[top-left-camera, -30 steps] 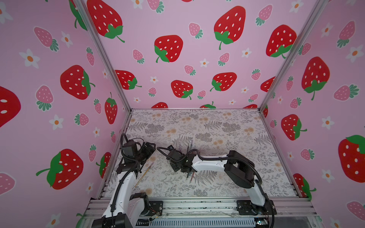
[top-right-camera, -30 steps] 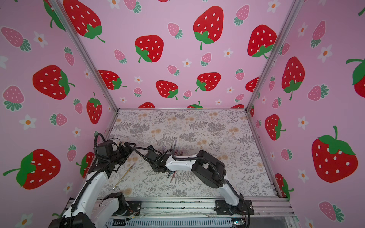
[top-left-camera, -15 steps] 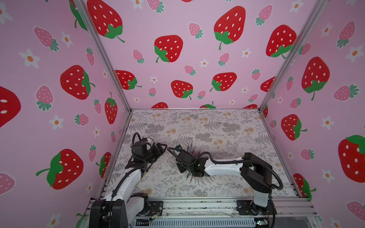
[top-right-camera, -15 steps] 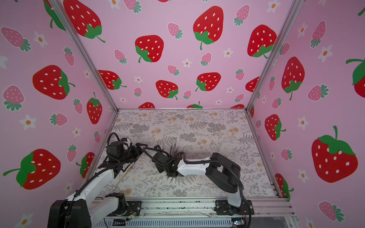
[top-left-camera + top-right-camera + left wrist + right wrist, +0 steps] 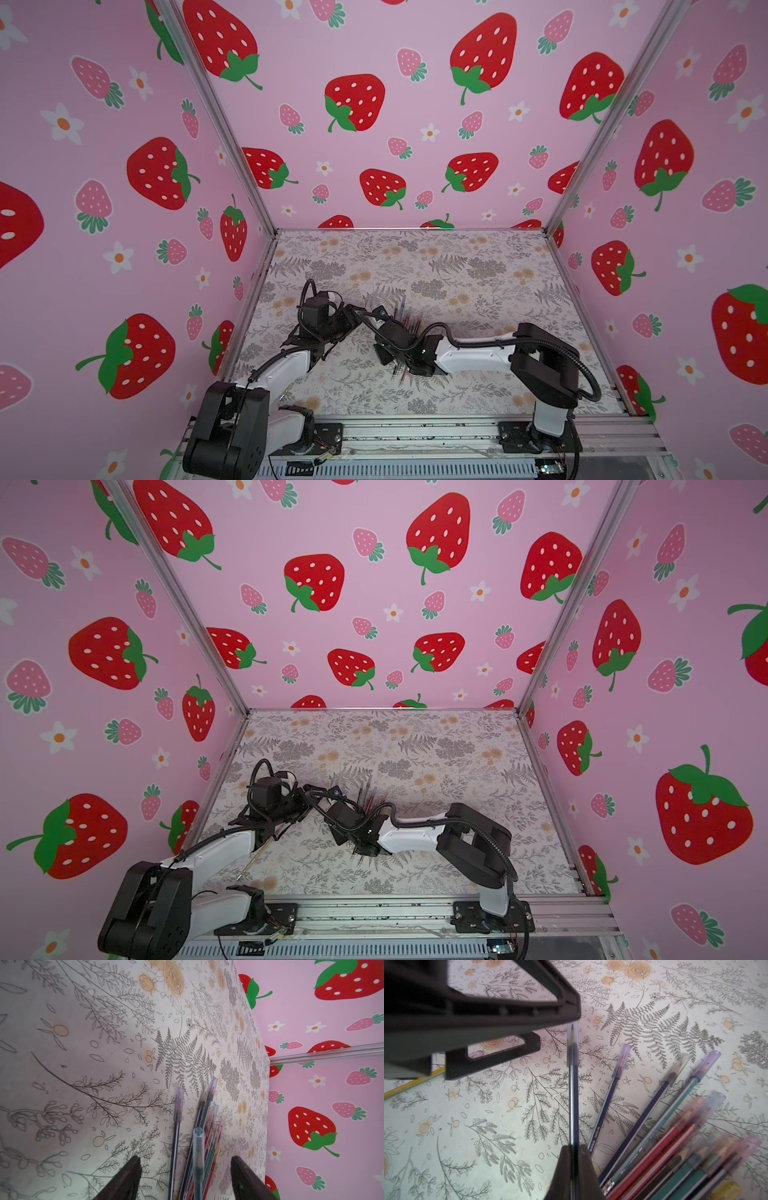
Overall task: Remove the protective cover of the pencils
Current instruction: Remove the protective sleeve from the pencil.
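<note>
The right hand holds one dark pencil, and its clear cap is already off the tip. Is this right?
Not quite. The right hand holds one dark pencil, but its clear cap is on the tip, not off. The right wrist view shows it.

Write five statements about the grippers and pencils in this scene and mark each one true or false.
1. The right gripper is shut on a dark pencil. True.
2. That pencil's tip is bare. False: a clear cap covers it.
3. The left gripper is clamped on the cap. False: in the left wrist view its jaws stand apart, one on each side of the capped end.
4. The other pencils lie fanned together on the floral table. True.
5. Every pencil that is not held lies in that fan. False: a yellow pencil lies apart, near the left gripper.
</note>
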### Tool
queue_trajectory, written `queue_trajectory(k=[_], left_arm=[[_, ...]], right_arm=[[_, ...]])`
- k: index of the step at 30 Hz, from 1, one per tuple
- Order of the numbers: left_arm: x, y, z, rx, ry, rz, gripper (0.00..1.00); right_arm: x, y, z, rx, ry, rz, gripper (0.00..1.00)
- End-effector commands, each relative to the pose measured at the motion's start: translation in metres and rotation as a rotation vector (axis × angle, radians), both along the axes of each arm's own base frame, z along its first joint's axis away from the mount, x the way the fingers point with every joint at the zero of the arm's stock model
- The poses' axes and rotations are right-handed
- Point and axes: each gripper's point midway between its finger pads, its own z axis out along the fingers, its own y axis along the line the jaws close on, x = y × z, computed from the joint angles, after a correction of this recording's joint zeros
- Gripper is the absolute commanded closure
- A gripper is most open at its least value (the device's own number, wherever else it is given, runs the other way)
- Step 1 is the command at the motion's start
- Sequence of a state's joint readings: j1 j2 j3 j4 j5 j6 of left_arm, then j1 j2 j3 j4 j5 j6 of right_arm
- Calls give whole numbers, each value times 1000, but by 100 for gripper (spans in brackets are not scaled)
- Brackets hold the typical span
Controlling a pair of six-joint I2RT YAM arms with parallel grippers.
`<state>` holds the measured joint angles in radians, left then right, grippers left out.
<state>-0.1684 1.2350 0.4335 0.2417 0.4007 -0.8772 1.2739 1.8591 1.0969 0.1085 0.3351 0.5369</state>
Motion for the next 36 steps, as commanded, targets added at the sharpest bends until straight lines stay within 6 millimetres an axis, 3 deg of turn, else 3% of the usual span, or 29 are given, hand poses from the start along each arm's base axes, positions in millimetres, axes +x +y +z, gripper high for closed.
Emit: queue_trajectory(k=[1,19,21,25,27,36], left_arm=[[12,-5,10,-16,-34,-4,37],[16,-8,6,-14,-8,-9,98],[15,-7,6,-15,-6,-6,100],[14,-7,7,-13,2,-9,100],[13,-8,8,-16,4,-16,100],[9,-9,14,-21,5,-22,100]], right_arm=[[1,11,22,62,-14,0,95],[-8,24,22,58,-8,41,90],[-8,25,21,58,-6,44,83],[-6,24,19,46,-12,34,57],[-4,24,18,31,-14,24,51],[0,32,-2,-10,21,29,49]])
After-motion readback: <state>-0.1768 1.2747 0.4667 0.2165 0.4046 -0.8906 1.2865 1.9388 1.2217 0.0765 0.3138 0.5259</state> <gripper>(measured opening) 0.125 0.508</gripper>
